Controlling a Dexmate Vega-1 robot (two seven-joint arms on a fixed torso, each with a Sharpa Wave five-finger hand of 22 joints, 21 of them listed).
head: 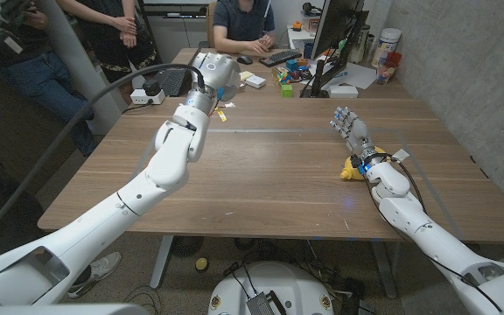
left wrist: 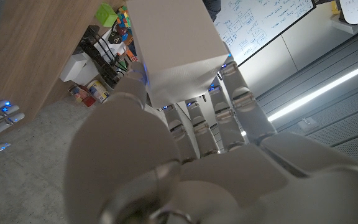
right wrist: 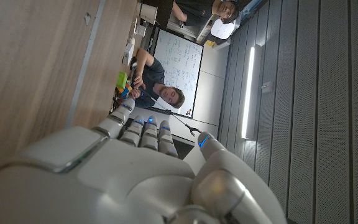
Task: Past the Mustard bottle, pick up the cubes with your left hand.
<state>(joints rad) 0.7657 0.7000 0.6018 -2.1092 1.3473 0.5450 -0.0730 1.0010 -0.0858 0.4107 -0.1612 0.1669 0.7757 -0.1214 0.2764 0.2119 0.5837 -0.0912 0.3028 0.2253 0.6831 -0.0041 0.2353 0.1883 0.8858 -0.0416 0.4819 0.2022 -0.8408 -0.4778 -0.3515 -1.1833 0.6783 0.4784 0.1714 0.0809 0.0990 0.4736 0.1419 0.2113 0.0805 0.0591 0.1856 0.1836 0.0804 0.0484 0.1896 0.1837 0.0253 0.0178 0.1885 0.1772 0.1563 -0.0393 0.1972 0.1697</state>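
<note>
Left hand [left wrist: 185, 155] out past table's far edge, fingers [left wrist: 238, 109] wrapped on a white boxy block [left wrist: 176, 56]; multicoloured toy cubes [head: 289, 77] on far desk beyond wooden table [head: 269, 175]; right hand [head: 353, 133] empty, fingers apart, beside yellow object [head: 349, 169]

table [head: 269, 175]: brown wood grain, I see
cubes [head: 289, 77]: green, yellow, blue, multi-col.
my arms [head: 160, 171]: white
right hand [head: 350, 131]: grey, blue lights

I saw the cubes [head: 292, 77] as a small cluster, green and mixed bright colours, lying at the table's far edge near a keyboard. In my left wrist view the cubes [left wrist: 118, 20] sat together, a green one beside a multicoloured one.
</note>
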